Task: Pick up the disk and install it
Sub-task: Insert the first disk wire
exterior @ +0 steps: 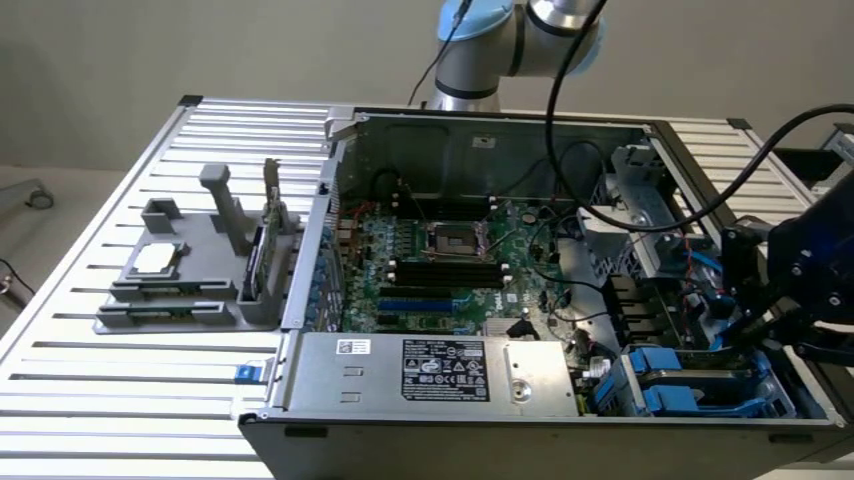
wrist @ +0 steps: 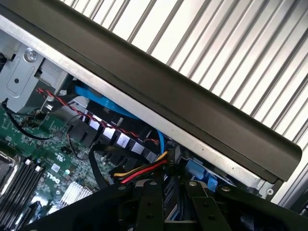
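On the slatted tabletop (exterior: pixel 80 400) we see the open computer case (exterior: pixel 400 425), with its green motherboard (exterior: pixel 441 260) and silver power supply box (exterior: pixel 427 370) inside. The arm (exterior: pixel 467 50) rises behind the case. Its claw (exterior: pixel 767 320) hangs low over the case's corner at the exterior view's right. The disk (exterior: pixel 694 380) lies in that corner in its blue carrier, near the claw. The claw is partly open, but we cannot tell whether it holds anything.

A slatted metal table (exterior: pixel 80 370) carries an open computer case (exterior: pixel 534 440) and a grey parts holder (exterior: pixel 200 290)

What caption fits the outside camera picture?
Robot arm's gripper hovers at the open computer case beside blue brackets.
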Tool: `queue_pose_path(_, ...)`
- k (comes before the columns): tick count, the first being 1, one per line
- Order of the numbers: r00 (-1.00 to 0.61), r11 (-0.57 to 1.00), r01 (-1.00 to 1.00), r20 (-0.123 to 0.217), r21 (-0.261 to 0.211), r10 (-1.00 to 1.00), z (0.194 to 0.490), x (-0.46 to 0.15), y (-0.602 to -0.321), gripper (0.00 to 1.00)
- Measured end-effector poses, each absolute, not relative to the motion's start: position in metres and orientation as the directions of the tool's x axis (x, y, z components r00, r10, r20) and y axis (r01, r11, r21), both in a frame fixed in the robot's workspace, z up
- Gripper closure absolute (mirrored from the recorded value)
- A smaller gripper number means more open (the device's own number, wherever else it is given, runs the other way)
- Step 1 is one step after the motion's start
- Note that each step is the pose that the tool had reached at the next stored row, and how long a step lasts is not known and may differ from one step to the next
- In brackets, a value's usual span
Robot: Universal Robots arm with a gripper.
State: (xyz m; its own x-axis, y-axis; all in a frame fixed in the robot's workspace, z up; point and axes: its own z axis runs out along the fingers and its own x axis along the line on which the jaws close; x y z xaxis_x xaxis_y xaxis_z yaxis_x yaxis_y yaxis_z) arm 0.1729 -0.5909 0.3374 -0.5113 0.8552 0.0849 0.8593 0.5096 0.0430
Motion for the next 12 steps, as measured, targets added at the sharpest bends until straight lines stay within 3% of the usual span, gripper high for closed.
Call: queue_pose_path(12, -0.477, 0.477, 0.878, 0.103, 0.025, 0.873, 0.3420, 0.1722, -0.5906, 0.84)
